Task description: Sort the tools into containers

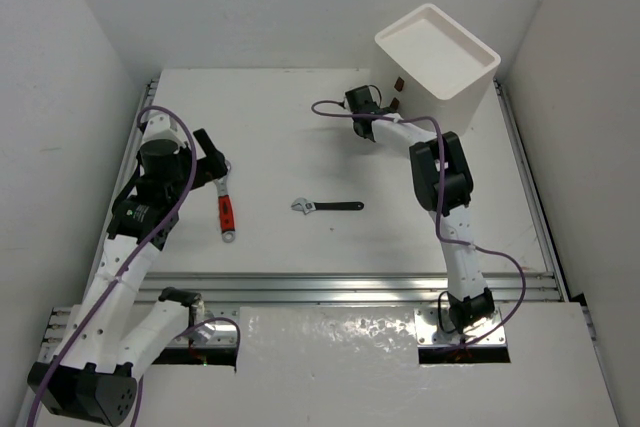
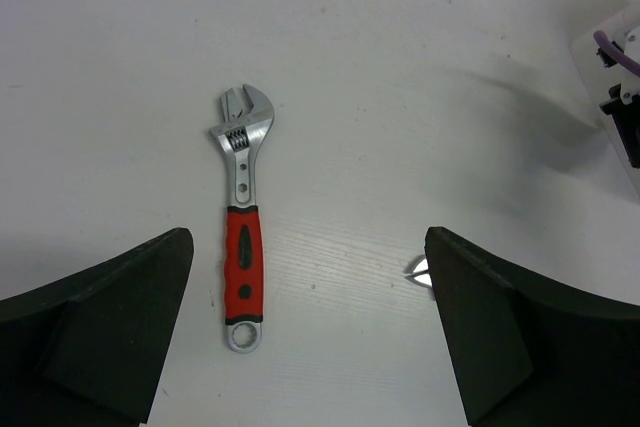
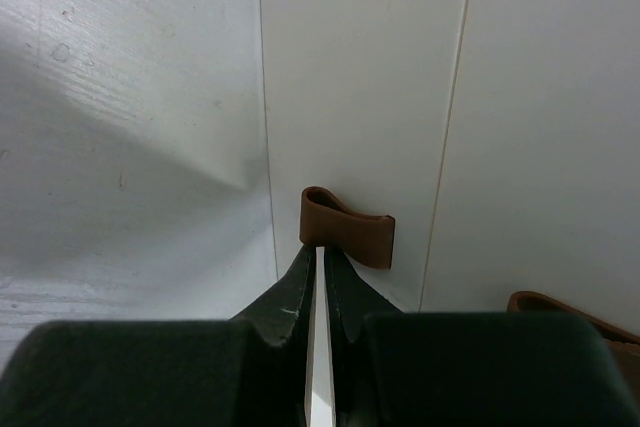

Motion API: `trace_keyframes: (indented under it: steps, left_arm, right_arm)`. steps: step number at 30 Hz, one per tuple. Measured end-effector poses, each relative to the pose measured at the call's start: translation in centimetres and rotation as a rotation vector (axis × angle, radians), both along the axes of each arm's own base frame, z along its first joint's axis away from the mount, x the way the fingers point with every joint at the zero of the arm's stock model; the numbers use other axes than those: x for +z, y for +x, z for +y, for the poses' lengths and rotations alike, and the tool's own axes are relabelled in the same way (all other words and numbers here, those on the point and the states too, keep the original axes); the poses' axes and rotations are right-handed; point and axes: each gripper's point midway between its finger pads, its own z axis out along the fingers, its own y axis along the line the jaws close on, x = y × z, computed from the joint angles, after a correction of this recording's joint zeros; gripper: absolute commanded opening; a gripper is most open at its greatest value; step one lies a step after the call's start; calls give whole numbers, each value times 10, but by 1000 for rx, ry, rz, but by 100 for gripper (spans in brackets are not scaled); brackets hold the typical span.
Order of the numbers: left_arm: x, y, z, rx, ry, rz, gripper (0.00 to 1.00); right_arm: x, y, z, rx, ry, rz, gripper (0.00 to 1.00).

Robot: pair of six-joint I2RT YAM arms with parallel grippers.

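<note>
— Where is the red wrench [image 2: 242, 217] found?
— On the table [image 2: 400, 97], under the wide-open, empty left gripper [image 2: 305, 292]. Stiff steel; its rubbery handle [image 2: 243, 265] is best gripped. The right gripper [image 3: 322, 265] is shut, perhaps on a drawer tab [image 3: 352, 230].

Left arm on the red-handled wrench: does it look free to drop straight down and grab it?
Probably yes. The left gripper hangs wide open above the red-handled adjustable wrench, which lies flat on the table, between the fingers, with nothing touching or covering it.
</note>
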Motion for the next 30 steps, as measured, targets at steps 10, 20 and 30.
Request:
trace_keyframes:
  steps: [10, 20, 30]
  left_arm:
    - [0, 0, 0, 1, 1, 0, 100]
    - [0, 0, 5, 25, 12, 0, 100]
    - [0, 0, 5, 28, 14, 0, 100]
  right_arm:
    - [7, -14, 35, 42, 152, 47, 48]
    - [153, -128, 226, 660, 696, 79, 84]
    - [29, -207, 222, 756, 680, 526, 78]
